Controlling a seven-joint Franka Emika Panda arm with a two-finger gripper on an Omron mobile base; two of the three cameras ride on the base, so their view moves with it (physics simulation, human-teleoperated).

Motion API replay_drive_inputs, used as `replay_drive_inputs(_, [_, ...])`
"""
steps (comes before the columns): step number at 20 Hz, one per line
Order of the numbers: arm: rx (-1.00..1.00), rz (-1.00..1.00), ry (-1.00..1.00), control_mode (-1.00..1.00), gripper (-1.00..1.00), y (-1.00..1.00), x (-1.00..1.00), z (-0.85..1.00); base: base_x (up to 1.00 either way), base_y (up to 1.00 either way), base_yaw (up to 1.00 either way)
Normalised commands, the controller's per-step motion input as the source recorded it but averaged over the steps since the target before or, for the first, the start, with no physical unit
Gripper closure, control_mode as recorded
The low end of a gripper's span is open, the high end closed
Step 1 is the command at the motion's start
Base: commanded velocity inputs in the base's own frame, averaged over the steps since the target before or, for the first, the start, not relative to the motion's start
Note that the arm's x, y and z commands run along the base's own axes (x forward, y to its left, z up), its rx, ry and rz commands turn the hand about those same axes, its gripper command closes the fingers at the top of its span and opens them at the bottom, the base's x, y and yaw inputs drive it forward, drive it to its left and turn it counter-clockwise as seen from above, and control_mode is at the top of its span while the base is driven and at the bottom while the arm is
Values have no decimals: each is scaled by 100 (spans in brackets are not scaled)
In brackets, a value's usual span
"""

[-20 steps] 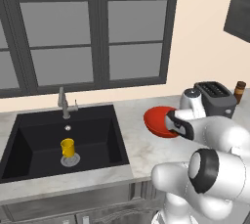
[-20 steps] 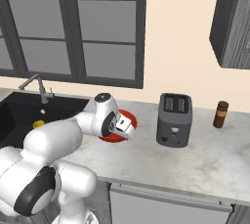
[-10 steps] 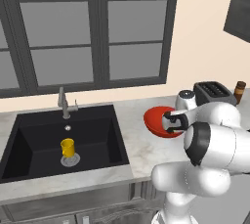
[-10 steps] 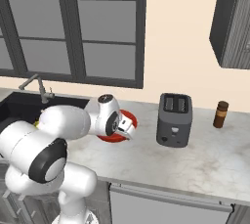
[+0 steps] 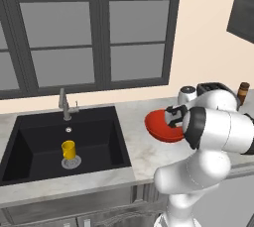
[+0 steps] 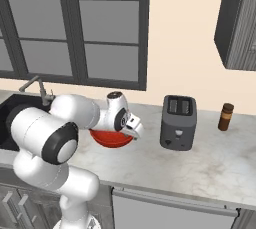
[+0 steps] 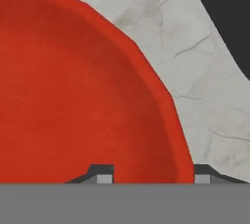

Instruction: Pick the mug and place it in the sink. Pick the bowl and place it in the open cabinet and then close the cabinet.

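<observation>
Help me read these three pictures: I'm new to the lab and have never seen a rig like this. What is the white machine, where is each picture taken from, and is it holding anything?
The white machine is a robot arm in a computer-rendered kitchen. Two pictures come from cameras on its base, behind it to its left and right, looking over the counter. The third comes from a camera on its hand, looking along the gripper.

On the counter stand a red bowl, a dark toaster and a small brown bottle. A yellow mug stands in the black sink, by the drain.

In the hand view the two finger tips straddle the bowl's rim, one inside and one outside. Whether they already pinch it, I can't tell.
</observation>
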Motion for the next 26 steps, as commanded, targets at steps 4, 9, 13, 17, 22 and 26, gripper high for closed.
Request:
replay_drive_inputs(4, [0,0,5,-100,100,0,4,-3,0,0,0])
replay_drive_inputs(9, [2,0,0,-100,100,-6,-8,1,0,0,0])
replay_drive_inputs(13, [10,-9,-1,-100,100,-22,-33,15,0,0,0])
replay_drive_inputs(17, [8,-13,-3,-100,100,-9,-41,29,0,0,0])
replay_drive_inputs(22, [5,-15,0,-100,100,0,-7,59,0,0,0])
replay_drive_inputs(26, [1,-18,0,-100,100,0,-2,54,0,0,0])
